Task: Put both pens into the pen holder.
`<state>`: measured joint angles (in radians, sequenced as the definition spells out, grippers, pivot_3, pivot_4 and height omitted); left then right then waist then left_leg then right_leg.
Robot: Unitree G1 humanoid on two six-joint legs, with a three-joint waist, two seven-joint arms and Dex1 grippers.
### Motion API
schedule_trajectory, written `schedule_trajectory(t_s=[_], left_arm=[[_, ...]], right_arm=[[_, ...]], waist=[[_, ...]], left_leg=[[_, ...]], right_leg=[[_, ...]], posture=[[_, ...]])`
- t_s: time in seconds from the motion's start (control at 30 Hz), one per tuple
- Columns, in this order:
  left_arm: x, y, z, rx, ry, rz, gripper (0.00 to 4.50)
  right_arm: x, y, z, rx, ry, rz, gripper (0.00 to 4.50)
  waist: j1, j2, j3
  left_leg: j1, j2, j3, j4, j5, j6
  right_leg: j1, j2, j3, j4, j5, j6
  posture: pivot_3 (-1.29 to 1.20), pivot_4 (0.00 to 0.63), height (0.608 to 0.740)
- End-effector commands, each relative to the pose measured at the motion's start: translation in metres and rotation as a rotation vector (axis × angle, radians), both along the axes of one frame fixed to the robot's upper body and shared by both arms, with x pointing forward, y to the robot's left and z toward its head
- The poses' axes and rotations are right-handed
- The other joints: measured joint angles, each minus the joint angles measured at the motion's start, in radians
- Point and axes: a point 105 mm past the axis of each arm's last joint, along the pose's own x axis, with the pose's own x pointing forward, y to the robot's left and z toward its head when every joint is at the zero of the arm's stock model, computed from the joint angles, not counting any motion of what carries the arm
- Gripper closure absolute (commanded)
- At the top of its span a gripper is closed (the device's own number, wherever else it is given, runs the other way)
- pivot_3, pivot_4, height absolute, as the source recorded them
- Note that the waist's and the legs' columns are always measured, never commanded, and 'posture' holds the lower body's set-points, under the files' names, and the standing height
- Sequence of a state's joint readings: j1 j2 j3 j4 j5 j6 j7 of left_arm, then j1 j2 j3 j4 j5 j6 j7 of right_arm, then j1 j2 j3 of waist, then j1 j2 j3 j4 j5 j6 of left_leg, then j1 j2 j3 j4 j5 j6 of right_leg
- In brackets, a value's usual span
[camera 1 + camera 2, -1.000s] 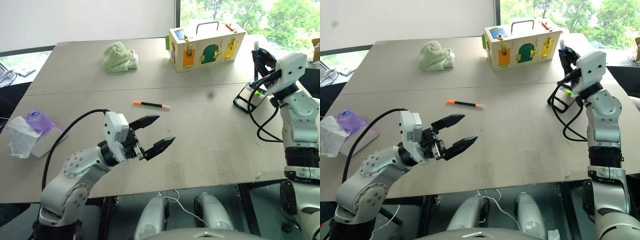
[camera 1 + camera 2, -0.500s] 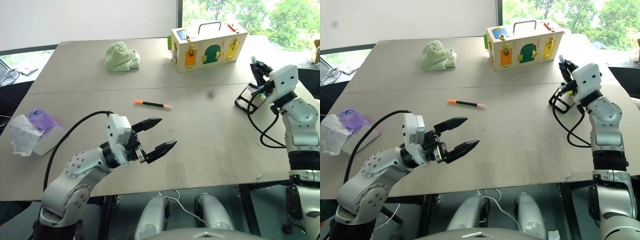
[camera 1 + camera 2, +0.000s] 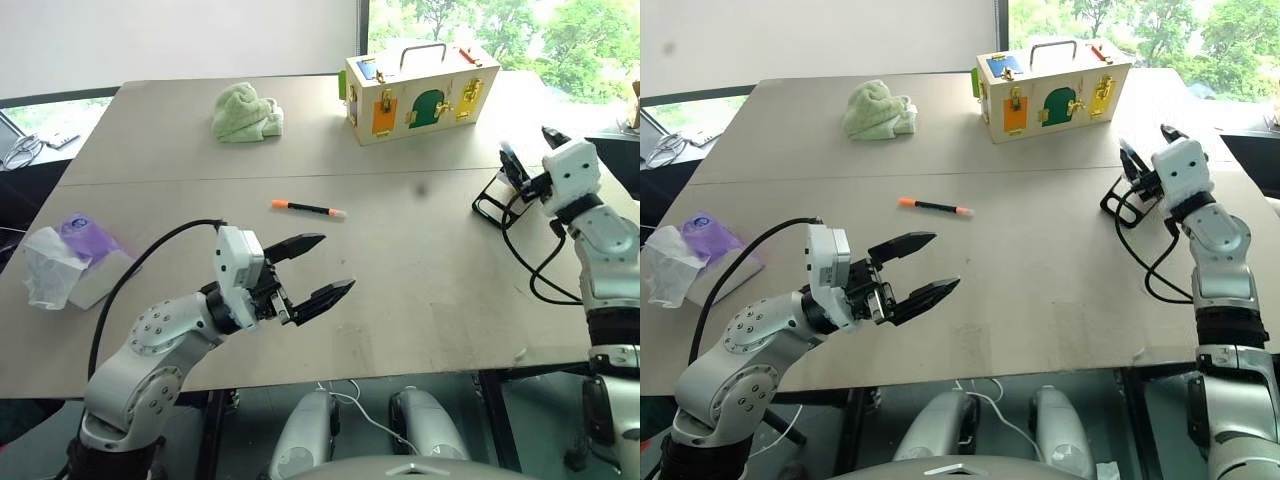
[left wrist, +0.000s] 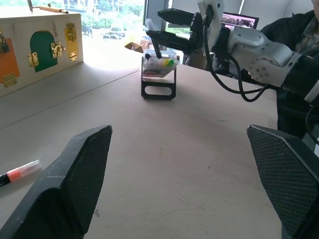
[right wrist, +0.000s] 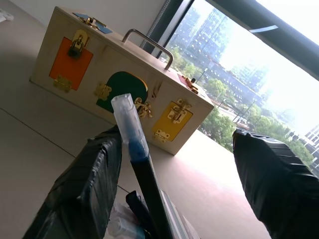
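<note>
Standing in small black wire pen holder (image 4: pixel 159 74) at frame right, blue-ended black pen (image 5: pixel 141 175); R gripper (image 3: pixel 1147 150) released, L gripper (image 3: pixel 312 267) open; orange-ended black pen (image 3: pixel 306 209) lies mid-table.

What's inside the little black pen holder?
In the holder a blue-ended pen stands upright, beside green and yellow markers. The pen's lower end is hidden, and so is the holder's bottom.

No readable text, labels or numbers anywhere
</note>
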<state>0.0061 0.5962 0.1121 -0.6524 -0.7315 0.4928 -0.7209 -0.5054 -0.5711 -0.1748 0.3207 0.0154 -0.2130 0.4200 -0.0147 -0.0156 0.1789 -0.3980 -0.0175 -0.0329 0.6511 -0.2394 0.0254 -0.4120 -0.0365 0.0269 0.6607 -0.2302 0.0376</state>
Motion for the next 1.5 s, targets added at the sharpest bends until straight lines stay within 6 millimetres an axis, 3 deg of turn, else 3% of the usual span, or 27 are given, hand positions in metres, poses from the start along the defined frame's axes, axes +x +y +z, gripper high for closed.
schedule_trajectory(t_s=[0.03,0.23,0.37,0.5,0.6,0.77,0.93,1.0,1.1,1.37,1.43,1.5], left_arm=[[0.007,0.008,0.006,-0.027,-0.015,0.040,0.00],[0.042,0.033,0.001,0.079,0.015,0.205,0.00],[0.088,0.062,-0.008,0.338,0.122,0.281,0.00],[0.127,0.070,-0.014,0.517,0.168,0.197,0.00],[0.156,0.071,-0.020,0.634,0.177,0.161,0.00],[0.193,0.055,-0.024,0.816,0.168,0.121,0.00],[0.205,0.048,-0.034,0.976,0.162,0.160,0.00],[0.199,0.047,-0.042,0.990,0.212,0.113,0.00],[0.184,0.043,-0.050,0.922,0.329,-0.015,0.74],[0.171,0.038,-0.048,0.770,0.402,-0.115,4.47],[0.169,0.037,-0.045,0.743,0.380,-0.150,4.47],[0.164,0.022,-0.017,0.571,0.327,-0.245,4.47]], right_arm=[[-0.017,0.003,0.026,0.012,-0.069,-0.003,0.10],[-0.042,0.029,0.030,0.066,0.034,0.147,0.10],[-0.087,0.075,0.010,0.108,0.334,0.470,0.10],[-0.121,0.100,-0.012,0.095,0.518,0.637,0.10],[-0.130,0.104,-0.023,0.085,0.565,0.637,0.10],[-0.132,0.105,-0.023,0.131,0.532,0.572,0.10],[-0.137,0.110,-0.028,0.170,0.512,0.516,0.10],[-0.142,0.113,-0.029,0.183,0.505,0.503,0.10],[-0.147,0.115,-0.031,0.197,0.499,0.475,0.00],[-0.146,0.125,-0.038,0.289,0.505,0.417,0.00],[-0.149,0.131,-0.043,0.336,0.545,0.450,0.00],[-0.144,0.145,-0.045,0.476,0.608,0.529,0.00]], waist=[[-0.002,0.000,0.000],[0.002,0.000,0.000],[0.008,-0.001,0.000],[0.009,-0.002,0.001],[0.004,-0.002,0.001],[0.004,-0.007,0.003],[0.003,-0.007,0.002],[0.004,-0.007,0.002],[0.000,-0.007,0.001],[0.000,-0.007,0.001],[0.000,-0.007,0.001],[-0.003,-0.007,0.001]], left_leg=[[0.000,0.000,0.000,0.000,0.000,0.000],[0.000,0.001,-0.001,0.000,0.000,0.000],[-0.001,0.001,-0.004,0.001,0.000,0.000],[-0.001,0.000,-0.004,0.001,0.000,0.000],[-0.002,0.000,-0.002,0.001,-0.001,0.002],[-0.007,-0.002,-0.002,0.002,-0.001,0.002],[-0.017,-0.003,-0.003,0.005,-0.002,0.003],[-0.016,-0.004,-0.005,0.005,-0.003,0.004],[-0.016,-0.004,-0.006,0.007,-0.003,0.004],[-0.017,-0.002,-0.007,0.015,-0.003,0.006],[-0.017,-0.003,-0.007,0.016,-0.004,0.007],[-0.017,-0.003,-0.007,0.016,-0.004,0.007]], right_leg=[[0.000,0.000,0.000,0.000,0.000,0.000],[0.000,0.002,-0.001,0.000,0.000,0.000],[0.001,0.002,-0.004,-0.001,0.000,0.000],[0.001,0.003,-0.006,-0.001,-0.001,0.001],[0.001,0.002,-0.004,-0.003,-0.001,0.002],[-0.002,0.002,-0.007,-0.004,-0.001,0.001],[-0.010,0.001,-0.010,-0.002,-0.001,0.002],[-0.010,0.000,-0.009,-0.001,-0.002,0.003],[-0.010,-0.001,-0.009,0.001,-0.002,0.004],[-0.008,0.001,-0.009,0.002,-0.002,0.004],[-0.008,0.001,-0.009,0.002,-0.002,0.004],[-0.008,0.001,-0.009,0.002,-0.001,0.004]], posture=[[0.00,0.150,0.740],[0.00,0.150,0.740],[0.00,0.150,0.740],[0.00,0.150,0.740],[0.00,0.150,0.740],[0.00,0.150,0.740],[0.00,0.150,0.740],[0.00,0.150,0.740],[0.00,0.150,0.740],[0.00,0.150,0.740],[0.00,0.150,0.740],[0.00,0.150,0.740]])
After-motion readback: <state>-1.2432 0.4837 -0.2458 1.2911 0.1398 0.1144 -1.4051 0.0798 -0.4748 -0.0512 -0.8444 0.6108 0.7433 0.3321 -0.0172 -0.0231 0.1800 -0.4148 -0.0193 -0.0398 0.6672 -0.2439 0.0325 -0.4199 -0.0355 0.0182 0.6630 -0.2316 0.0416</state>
